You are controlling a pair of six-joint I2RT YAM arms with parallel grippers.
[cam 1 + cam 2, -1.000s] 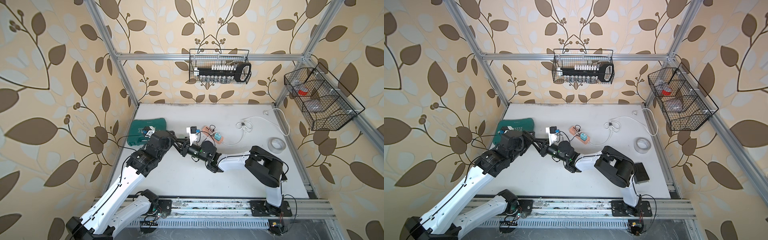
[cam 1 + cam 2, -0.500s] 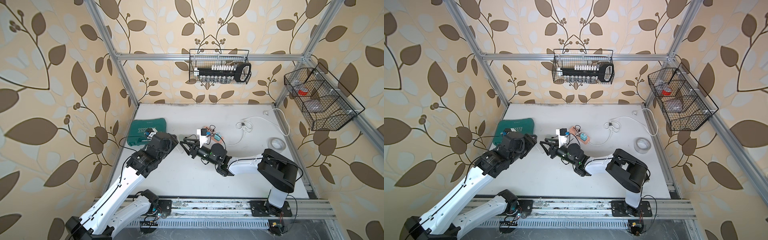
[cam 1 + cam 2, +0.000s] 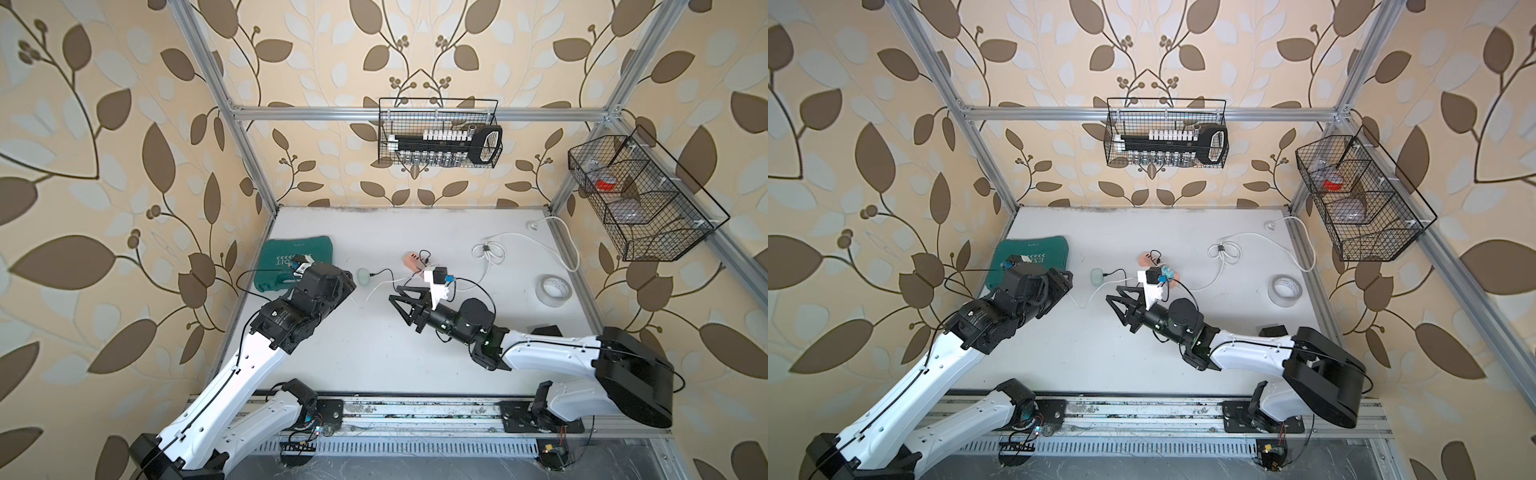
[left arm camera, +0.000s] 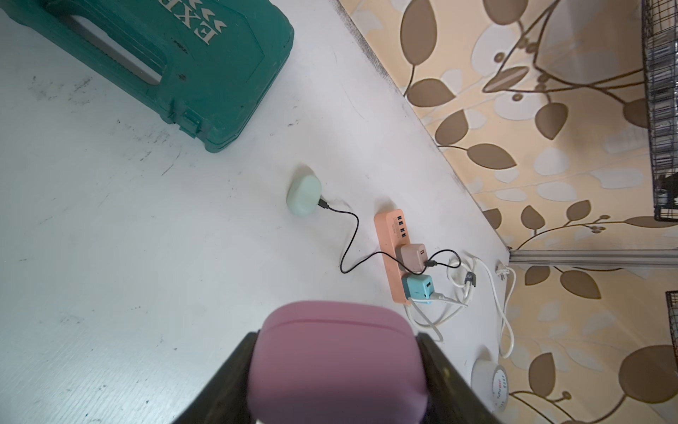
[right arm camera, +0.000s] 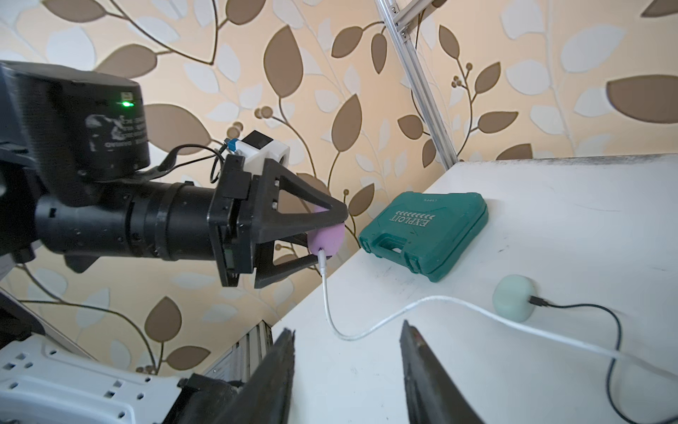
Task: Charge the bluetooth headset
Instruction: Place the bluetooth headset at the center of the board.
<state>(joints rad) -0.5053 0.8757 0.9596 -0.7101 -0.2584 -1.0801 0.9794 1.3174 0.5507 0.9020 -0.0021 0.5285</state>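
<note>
Table: bare white top beneath both claws, workspace for the plugging.
Green tool case: lying flat beyond the left claw, just beside it, untouched; apparently no part of the charging.
Left claw: clamped on the pink earbud case from two sides, lifted off the table, probably to steady it for the connector.
Right claw: jaws parted, nothing between them, facing the left claw across a gap; apparently finished with the cable.
Orange power strip: ahead of the left claw, well apart, feeding a blue adapter.
Mint earbud case: on the table ahead of the right claw, off to one side, on its own black cable.
White charging cable: slack loop hanging from the held case, trailing past the right claw.
White plug: seated in the pink case's end, at the left claw's tips; judged plugged in.
</note>
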